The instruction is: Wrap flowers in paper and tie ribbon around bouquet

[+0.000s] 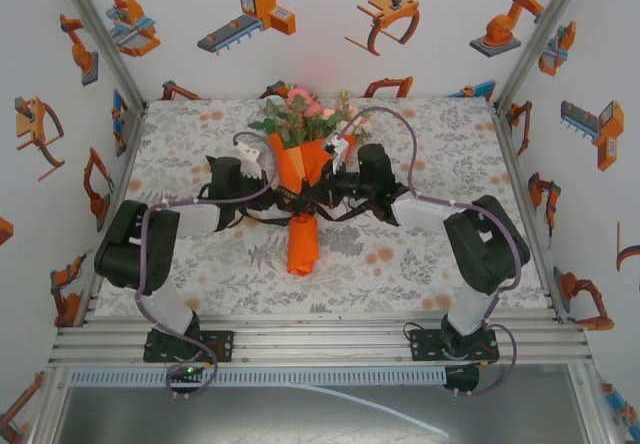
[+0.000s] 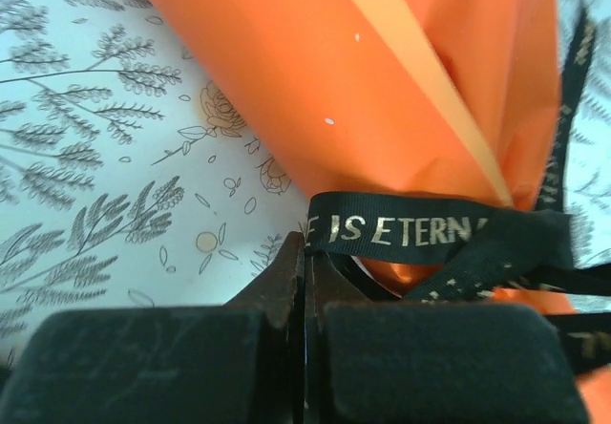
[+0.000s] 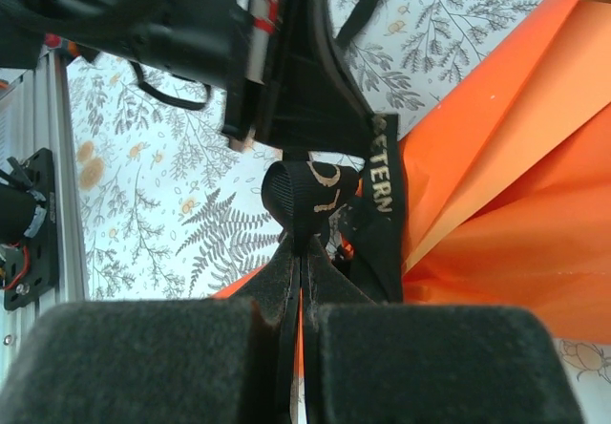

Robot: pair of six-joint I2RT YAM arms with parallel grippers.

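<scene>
Both ends pinched at the bouquet (image 1: 303, 179) waist!
It lies centre, blooms far; left gripper (image 2: 304, 244) and right gripper (image 3: 301, 249) are clamped on the ribbon (image 2: 410, 230). An uneven tug could slip it free or crush the paper (image 2: 382, 80).

2 arms angled inward, elbows out; left claw (image 2: 305, 252) closed, right claw (image 3: 301, 244) closed.

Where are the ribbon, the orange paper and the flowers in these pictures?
ribbon (image 2: 410, 231): left wrist view, on the lettered band across the paper.
orange paper (image 2: 267, 71): left wrist view, on its smooth outer face.
flowers (image 1: 303, 104): top external view, on the pink blooms.
</scene>
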